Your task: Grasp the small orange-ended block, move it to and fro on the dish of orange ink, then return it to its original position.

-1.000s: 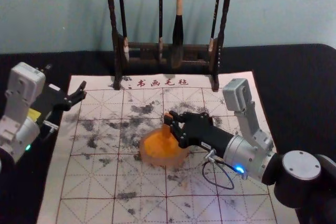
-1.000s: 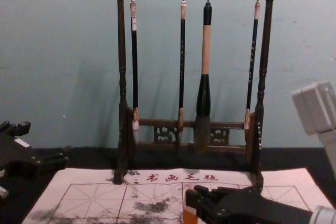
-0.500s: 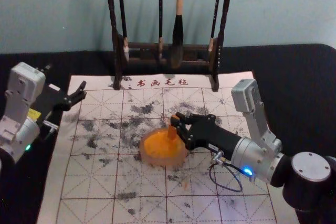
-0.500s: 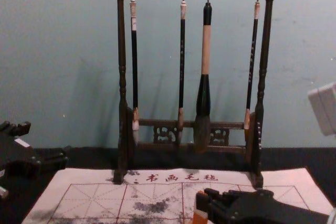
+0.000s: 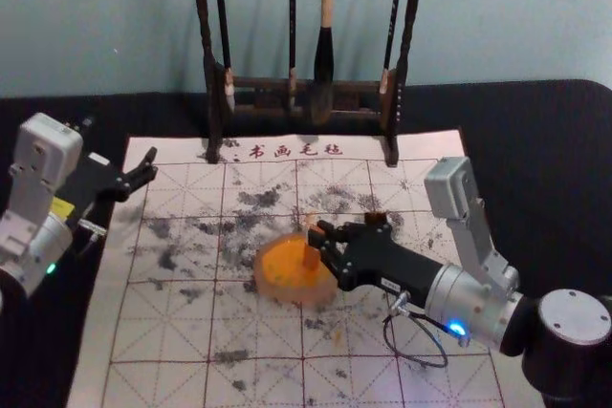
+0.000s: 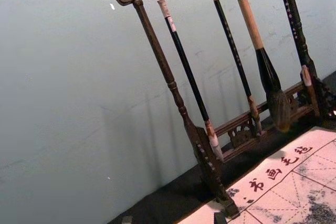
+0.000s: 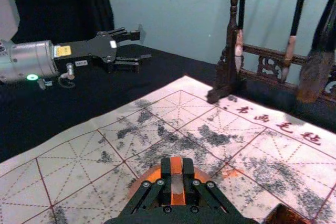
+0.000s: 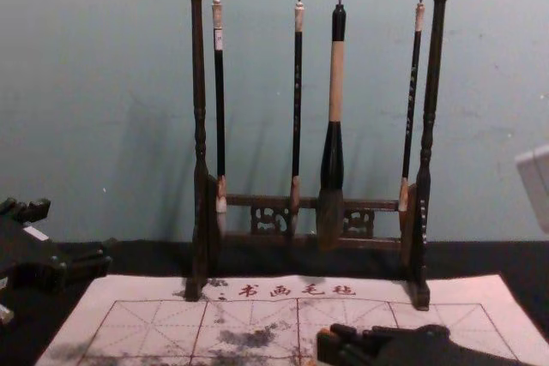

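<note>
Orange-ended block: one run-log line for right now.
right end effector: shut on orange-ended block | block: at ink dish's right side | ink contact: unclear | left end effector: open, idle at left | return: not yet

the four dark red characters "书画毛毡" that ran along the far edge of the pale gridded mat, tiny writing that went down a hanging brush's dark handle, too small to read, a yellow label that sat on the left arm, its print illegible
</note>
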You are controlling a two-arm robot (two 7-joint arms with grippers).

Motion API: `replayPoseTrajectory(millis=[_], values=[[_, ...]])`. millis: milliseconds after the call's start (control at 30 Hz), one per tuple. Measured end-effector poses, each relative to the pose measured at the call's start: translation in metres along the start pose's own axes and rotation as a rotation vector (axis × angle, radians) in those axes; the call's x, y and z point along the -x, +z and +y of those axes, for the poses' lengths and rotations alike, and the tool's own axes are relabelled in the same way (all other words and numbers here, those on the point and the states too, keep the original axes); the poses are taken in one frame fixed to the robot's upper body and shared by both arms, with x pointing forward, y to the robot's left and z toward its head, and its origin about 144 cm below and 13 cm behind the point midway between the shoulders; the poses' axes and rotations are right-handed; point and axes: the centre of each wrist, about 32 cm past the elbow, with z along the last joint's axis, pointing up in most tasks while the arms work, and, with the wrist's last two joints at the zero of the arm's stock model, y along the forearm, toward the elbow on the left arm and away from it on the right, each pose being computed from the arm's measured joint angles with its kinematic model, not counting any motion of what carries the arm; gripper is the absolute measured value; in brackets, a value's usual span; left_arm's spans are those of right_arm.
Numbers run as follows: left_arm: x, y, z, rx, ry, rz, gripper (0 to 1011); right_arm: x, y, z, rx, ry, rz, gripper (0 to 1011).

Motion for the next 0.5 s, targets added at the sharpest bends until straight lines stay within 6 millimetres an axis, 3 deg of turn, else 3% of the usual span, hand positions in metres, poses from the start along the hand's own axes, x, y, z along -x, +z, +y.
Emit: replayPoseTrajectory(millis=[500], values=[[0.0, 0.0, 0.0, 0.0, 0.0, 0.0, 1001, 0.011, 0.0, 0.013, -0.003, 0.035, 0.005, 126]])
